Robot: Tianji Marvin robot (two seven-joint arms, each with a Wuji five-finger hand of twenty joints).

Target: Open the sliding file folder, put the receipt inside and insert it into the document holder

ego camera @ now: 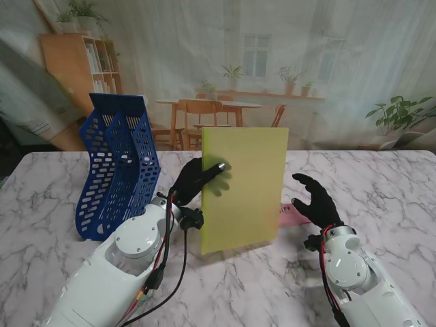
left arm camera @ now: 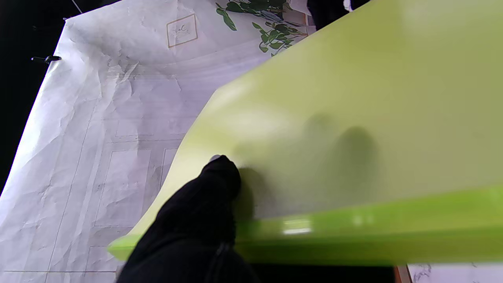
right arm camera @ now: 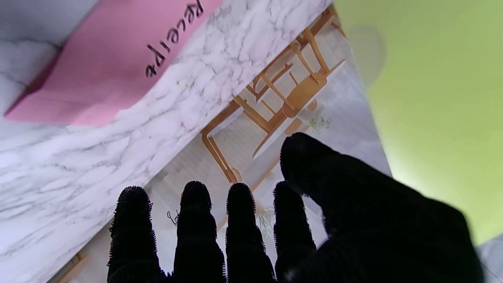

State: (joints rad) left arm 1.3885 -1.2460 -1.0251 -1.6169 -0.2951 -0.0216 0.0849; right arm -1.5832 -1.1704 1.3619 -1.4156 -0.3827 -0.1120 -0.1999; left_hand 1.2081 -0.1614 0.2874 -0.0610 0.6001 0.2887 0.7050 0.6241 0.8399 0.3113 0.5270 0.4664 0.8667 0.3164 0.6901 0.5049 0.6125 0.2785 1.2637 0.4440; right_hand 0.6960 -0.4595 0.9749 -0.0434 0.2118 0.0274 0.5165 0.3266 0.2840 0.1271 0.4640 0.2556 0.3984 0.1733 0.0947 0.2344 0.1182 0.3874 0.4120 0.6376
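Note:
A yellow-green file folder (ego camera: 244,187) is upright above the marble table, held at its left edge by my left hand (ego camera: 197,178), whose thumb presses on the near face. In the left wrist view the folder (left arm camera: 353,129) fills most of the picture with my thumb (left arm camera: 212,188) on it. A pink receipt (ego camera: 291,212) lies flat on the table just right of the folder, lettered side visible as the receipt (right arm camera: 118,59) in the right wrist view. My right hand (ego camera: 315,199) hovers over the receipt's right end, fingers (right arm camera: 196,224) spread, holding nothing. The blue perforated document holder (ego camera: 119,167) stands at the left.
The marble table (ego camera: 381,184) stretches to the right. A printed backdrop of a room hangs behind the table's far edge. A black cable runs along my left forearm (ego camera: 174,272).

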